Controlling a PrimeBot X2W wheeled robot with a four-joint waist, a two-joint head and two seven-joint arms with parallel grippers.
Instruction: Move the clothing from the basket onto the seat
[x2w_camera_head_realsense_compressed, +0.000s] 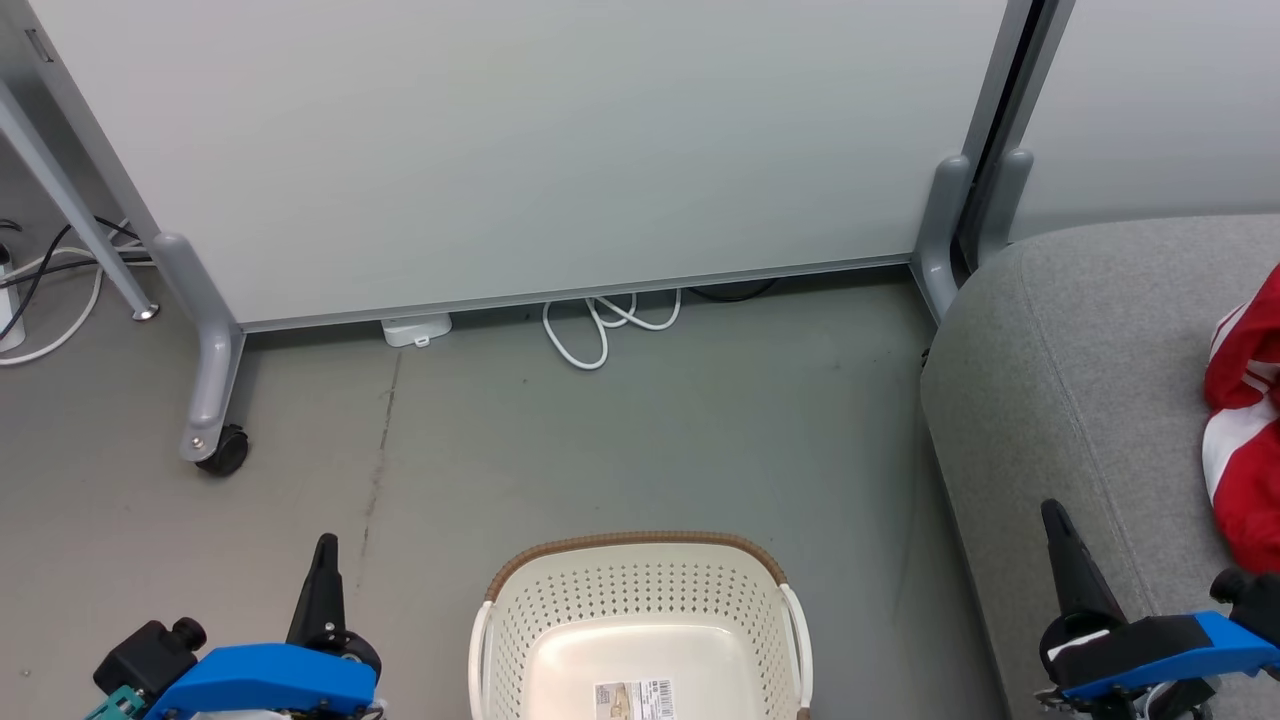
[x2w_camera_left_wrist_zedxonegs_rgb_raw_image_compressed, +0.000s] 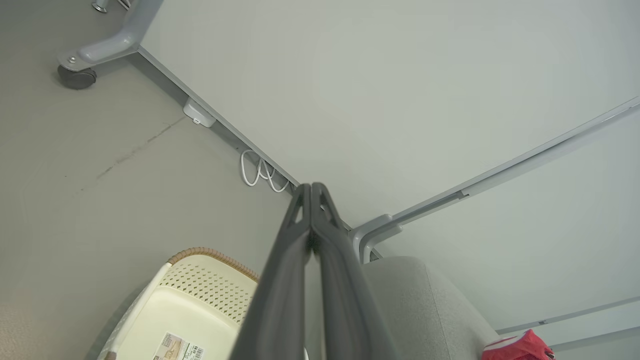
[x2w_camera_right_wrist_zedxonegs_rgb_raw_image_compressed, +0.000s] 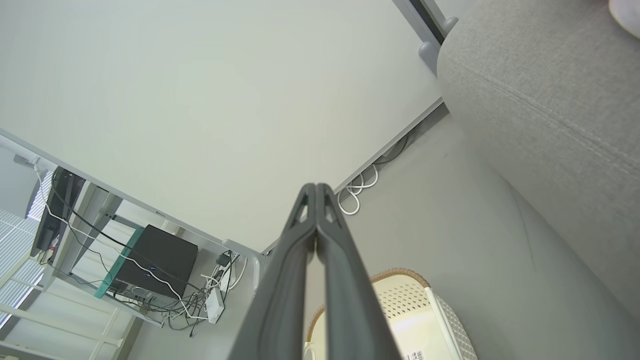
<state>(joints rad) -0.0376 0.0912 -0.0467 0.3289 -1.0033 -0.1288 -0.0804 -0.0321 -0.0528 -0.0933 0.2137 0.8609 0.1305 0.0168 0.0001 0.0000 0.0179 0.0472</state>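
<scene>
The left gripper (x2w_camera_head_realsense_compressed: 325, 548) sits low at the lower left of the head view, its blue-cased wrist lying across the frame and its dark fingers pointing up and away over the grey floor (x2w_camera_head_realsense_compressed: 620, 440). In the left wrist view the left gripper (x2w_camera_left_wrist_zedxonegs_rgb_raw_image_compressed: 311, 189) has both fingers pressed together with nothing between them. The right gripper (x2w_camera_head_realsense_compressed: 1054, 515) mirrors it at the lower right, its fingers rising in front of the seat (x2w_camera_head_realsense_compressed: 1080, 380). The right wrist view shows its jaws likewise closed on nothing (x2w_camera_right_wrist_zedxonegs_rgb_raw_image_compressed: 316, 189).

The clothing (x2w_camera_head_realsense_compressed: 1245, 420) lies on the seat at the right edge of the head view, a crumpled red heap with white stripes. Its long side runs up and down that view, and the frame cuts it off.

The basket (x2w_camera_head_realsense_compressed: 640, 541) stands on the floor between the two grippers, just left of the seat, brown rim on its far side and white handles to left and right. A barcode sticker (x2w_camera_head_realsense_compressed: 632, 698) lies on its pale bottom, and the print is too small to read.
</scene>
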